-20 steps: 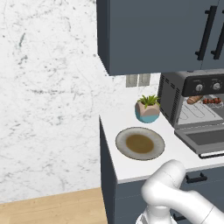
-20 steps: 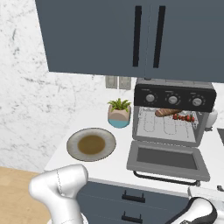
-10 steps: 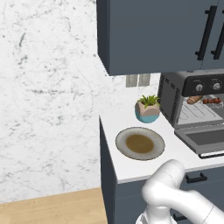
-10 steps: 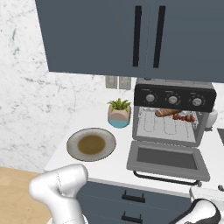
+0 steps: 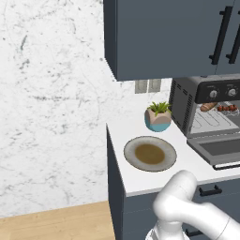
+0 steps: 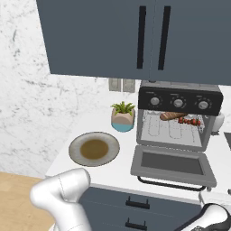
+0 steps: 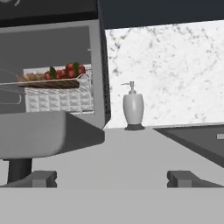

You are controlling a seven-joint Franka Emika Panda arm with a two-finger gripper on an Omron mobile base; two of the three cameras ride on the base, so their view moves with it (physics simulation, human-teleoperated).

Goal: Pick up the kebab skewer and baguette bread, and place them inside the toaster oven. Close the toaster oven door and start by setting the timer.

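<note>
The toaster oven (image 6: 179,100) stands on the counter with its door (image 6: 171,163) dropped flat open. The baguette bread (image 6: 172,116) and the kebab skewer (image 6: 190,121) lie side by side on the wire rack inside; they also show as baguette (image 5: 208,107) and skewer (image 5: 227,108). My gripper (image 7: 113,179) is open and holds nothing. It sits low at counter height, to the right of the oven, below the level of the door's edge (image 7: 48,131). From there the skewer's red chunks (image 7: 65,72) show on the rack.
A brown-centred plate (image 6: 94,149) and a potted plant (image 6: 122,116) sit left of the oven. A soap dispenser (image 7: 133,109) stands by the marble wall right of the oven, next to a dark recessed surface (image 7: 197,140). Dark blue cabinets (image 6: 135,36) hang overhead.
The wrist at the lower right of the right base view has edged slightly to the right. The oven, food and door have not moved.
</note>
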